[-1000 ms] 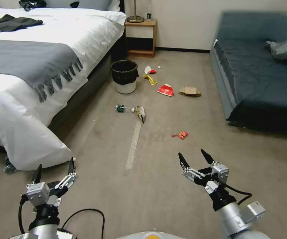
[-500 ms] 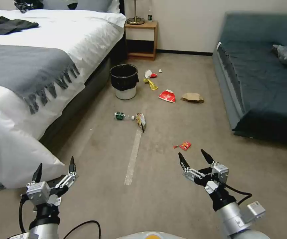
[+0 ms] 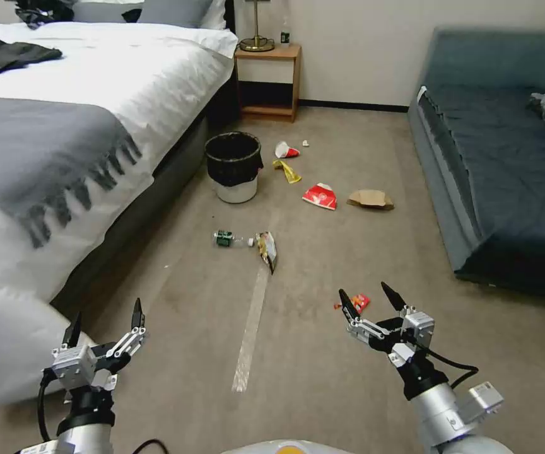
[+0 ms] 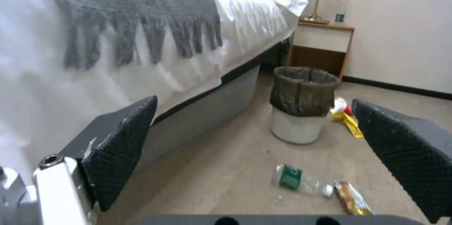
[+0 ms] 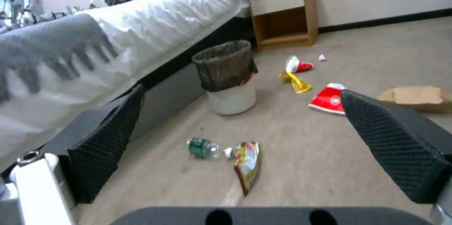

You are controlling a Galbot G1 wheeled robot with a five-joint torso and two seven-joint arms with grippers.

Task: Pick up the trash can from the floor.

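Head view: trash can (image 3: 234, 166) stands upright on the floor (image 3: 323, 372) beside the bed (image 3: 64, 145), well ahead of both tools. Left tool (image 3: 103, 321) & right tool (image 3: 369, 301) held low in front, fingers spread wide, nothing held. Bottle (image 3: 229, 239) + wrapper (image 3: 267, 248) lie btwn can and tools.

trash can (image 3: 234, 167) beside bed (image 3: 64, 126), pincers spread
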